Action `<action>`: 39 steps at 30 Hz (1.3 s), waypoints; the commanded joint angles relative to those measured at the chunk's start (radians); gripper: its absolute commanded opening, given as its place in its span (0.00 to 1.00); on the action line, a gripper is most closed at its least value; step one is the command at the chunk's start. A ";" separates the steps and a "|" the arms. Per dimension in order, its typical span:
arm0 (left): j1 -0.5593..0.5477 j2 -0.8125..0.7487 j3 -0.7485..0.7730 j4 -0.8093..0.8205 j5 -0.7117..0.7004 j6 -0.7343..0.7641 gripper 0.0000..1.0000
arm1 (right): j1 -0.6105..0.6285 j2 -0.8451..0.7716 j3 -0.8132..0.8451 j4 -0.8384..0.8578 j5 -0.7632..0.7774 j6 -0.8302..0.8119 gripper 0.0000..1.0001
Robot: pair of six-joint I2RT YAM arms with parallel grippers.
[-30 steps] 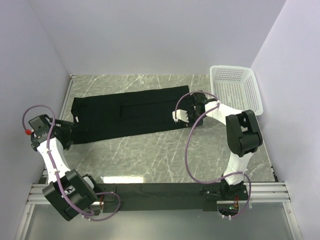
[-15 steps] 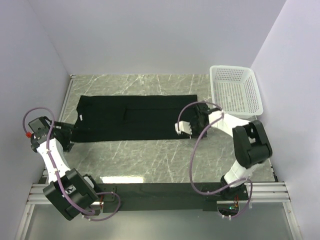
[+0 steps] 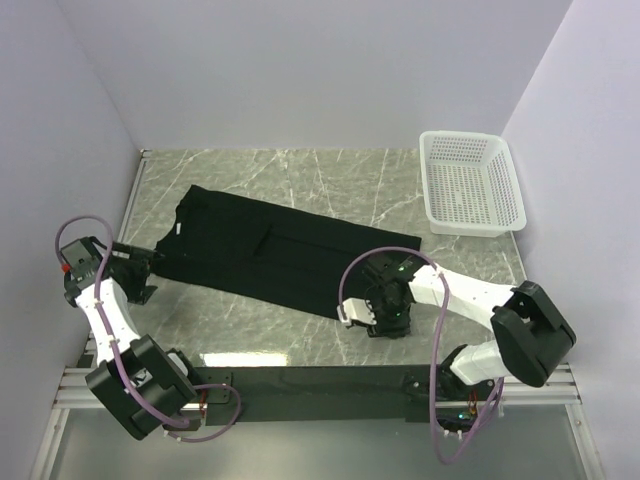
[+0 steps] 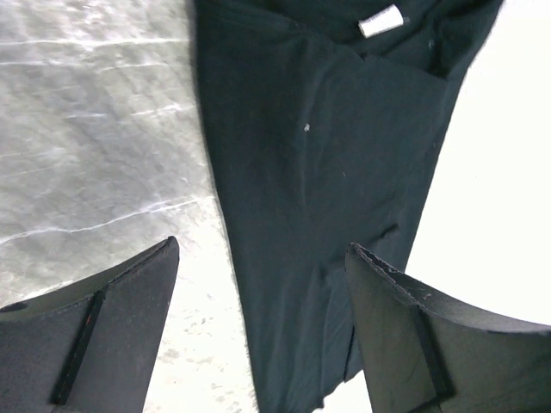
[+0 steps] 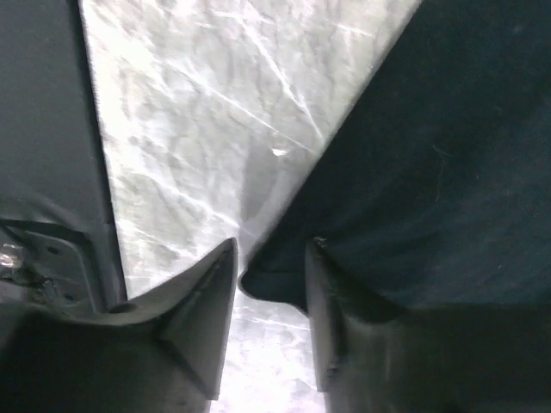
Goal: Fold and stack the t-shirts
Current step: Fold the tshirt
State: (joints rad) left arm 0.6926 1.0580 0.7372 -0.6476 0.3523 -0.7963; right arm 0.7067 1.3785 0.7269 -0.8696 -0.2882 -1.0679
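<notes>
One t-shirt, black, lies on the table as a long narrow strip slanting from far left to near right, with the collar label at the left end. Left pincer hangs spread wide just over that collar end, gripping nothing. Right pincer sits low at the near-right hem corner, fingers partly apart. The cloth edge lies between them with a sliver of table beside it, so it is judged not clamped. Step judged: dragging the shirt round on the table, the right pincer now letting go. To do well: open the right fingers clear of the cloth and leave the hem corner lying on the table.
</notes>
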 commanded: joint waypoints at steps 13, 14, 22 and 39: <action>0.005 0.031 -0.039 0.134 0.152 0.075 0.79 | -0.258 0.200 0.554 0.007 -0.279 0.396 0.59; -0.001 0.040 -0.033 0.207 0.183 0.069 0.81 | -0.269 0.233 0.589 0.004 -0.316 0.461 0.59; -0.256 0.491 0.413 0.171 0.091 0.230 0.76 | -0.331 0.392 0.738 0.121 -0.465 0.618 0.59; -0.429 1.198 1.264 -0.093 -0.066 0.543 0.64 | -0.461 0.361 0.724 0.135 -0.428 0.641 0.59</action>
State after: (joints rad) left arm 0.2760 2.2120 1.9076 -0.6811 0.2596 -0.3290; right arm 0.2516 1.7840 1.4158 -0.7437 -0.7189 -0.4370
